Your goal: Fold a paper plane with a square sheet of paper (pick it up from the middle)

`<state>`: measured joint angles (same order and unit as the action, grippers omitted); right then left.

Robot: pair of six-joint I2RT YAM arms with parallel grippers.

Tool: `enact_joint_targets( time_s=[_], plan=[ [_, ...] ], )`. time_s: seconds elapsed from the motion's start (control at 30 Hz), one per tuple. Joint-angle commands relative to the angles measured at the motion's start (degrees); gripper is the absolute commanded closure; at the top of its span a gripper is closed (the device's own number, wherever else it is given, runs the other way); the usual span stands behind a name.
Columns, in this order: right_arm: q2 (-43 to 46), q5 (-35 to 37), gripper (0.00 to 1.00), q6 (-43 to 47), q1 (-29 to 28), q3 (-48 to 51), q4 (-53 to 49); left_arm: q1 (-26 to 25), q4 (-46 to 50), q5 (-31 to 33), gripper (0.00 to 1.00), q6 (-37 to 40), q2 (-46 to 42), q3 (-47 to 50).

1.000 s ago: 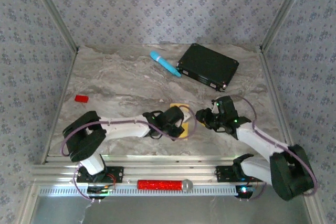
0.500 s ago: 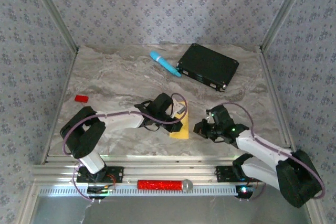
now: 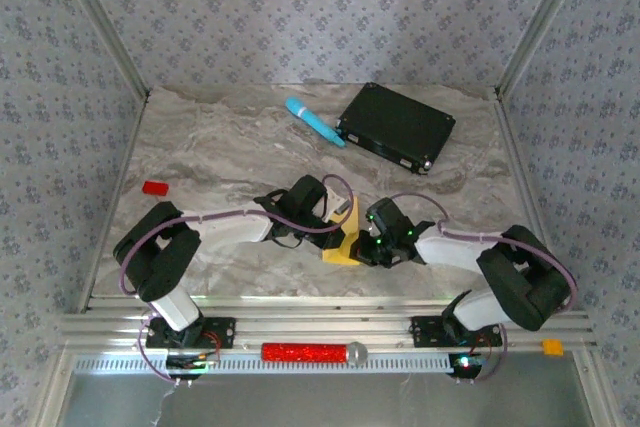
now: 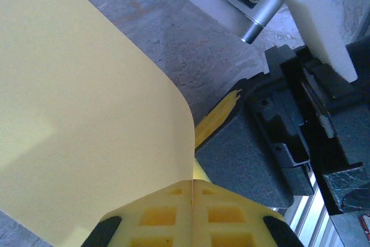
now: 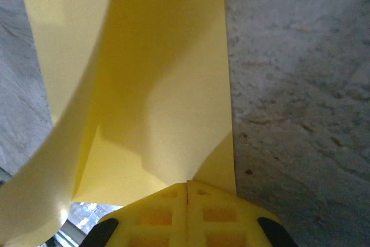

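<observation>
Jaws, L & R, both pinched shut on thin yellow-orange square paper sheet [image 3: 344,248], well apart from flat black box [image 3: 396,127]; best line up edges, crease slowly.

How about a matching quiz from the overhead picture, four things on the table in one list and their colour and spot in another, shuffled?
Things:
1. square sheet of paper
2. cylinder
3. flat box
4. small block

Colour and spot:
A. red, far left
B. black, back right
C. yellow, front middle
D. light blue, back middle

Pairs: 1-C, 2-D, 3-B, 4-A
</observation>
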<state>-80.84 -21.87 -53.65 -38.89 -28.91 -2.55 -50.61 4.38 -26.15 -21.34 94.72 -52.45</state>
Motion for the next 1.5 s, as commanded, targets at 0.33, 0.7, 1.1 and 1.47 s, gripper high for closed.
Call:
enact_joint_targets(
  time_s=[0.33, 0.7, 1.1, 1.47],
  plan=[
    [-0.56, -4.58, 0.93, 8.69, 6.58, -2.28, -8.80, 1.74, -11.90, -3.37, 0.98, -9.37, 4.59, 2.74],
    [-0.36, -3.92, 0.91, 1.16, 5.96, -0.26, 1.03, 1.89, -11.33, -1.20, 0.97, -9.24, 4.08, 4.29],
    [-1.45, -1.48, 0.94, 0.99, 5.40, 1.71, -2.38, 2.40, -8.16, 0.77, 0.96, -7.10, 4.14, 3.97],
    [-1.48, -1.41, 0.94, 0.91, 5.24, 1.57, -2.68, 2.42, -5.88, 3.21, 0.94, -5.22, 5.27, 3.33]
  ],
)
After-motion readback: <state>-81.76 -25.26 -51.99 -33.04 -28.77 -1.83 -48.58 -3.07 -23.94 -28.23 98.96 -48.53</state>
